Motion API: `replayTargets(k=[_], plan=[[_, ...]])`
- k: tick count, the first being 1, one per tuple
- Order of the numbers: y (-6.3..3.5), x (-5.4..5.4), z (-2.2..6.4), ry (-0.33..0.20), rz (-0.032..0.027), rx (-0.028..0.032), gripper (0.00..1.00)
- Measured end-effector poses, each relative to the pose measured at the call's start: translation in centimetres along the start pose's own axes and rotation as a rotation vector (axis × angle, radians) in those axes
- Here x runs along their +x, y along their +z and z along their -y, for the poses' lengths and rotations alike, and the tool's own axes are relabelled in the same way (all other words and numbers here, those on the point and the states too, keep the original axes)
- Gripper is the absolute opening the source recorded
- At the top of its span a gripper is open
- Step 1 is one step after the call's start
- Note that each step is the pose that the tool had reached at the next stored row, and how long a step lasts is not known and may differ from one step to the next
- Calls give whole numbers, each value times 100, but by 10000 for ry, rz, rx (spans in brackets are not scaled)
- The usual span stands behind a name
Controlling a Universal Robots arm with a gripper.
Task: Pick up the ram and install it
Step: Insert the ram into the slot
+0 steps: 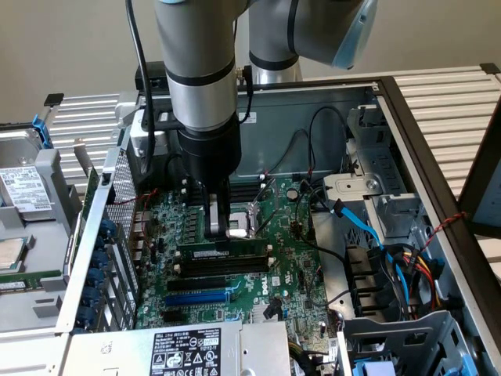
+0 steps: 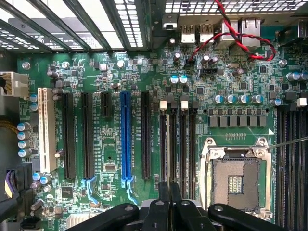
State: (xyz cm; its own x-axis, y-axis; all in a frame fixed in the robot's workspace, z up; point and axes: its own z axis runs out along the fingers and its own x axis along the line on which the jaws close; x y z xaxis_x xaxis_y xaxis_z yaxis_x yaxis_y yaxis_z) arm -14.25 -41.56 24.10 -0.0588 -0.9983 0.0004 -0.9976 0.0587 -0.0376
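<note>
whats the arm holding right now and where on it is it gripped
The ram, pinched by its top edge around mid-length between the shut fingers.

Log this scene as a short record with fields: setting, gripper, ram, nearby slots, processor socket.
setting: open computer case, motherboard exposed
gripper: gripper shut, low over the memory area
ram: ram on edge along a slot, directly under the fingertips; contact looks likely, a grip cannot be confirmed
nearby slots: black memory slots beside it unfilled; blue expansion slot beyond them
processor socket: CPU socket uncovered, beside the memory slots
</note>
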Motion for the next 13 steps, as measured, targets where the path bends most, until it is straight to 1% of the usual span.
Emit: replayTargets(k=[6,9,13], plan=[[9,1,0,-51,1,0,12],[31,3,-1,-51,5,2,12],[40,7,-16,-51,3,1,12]])
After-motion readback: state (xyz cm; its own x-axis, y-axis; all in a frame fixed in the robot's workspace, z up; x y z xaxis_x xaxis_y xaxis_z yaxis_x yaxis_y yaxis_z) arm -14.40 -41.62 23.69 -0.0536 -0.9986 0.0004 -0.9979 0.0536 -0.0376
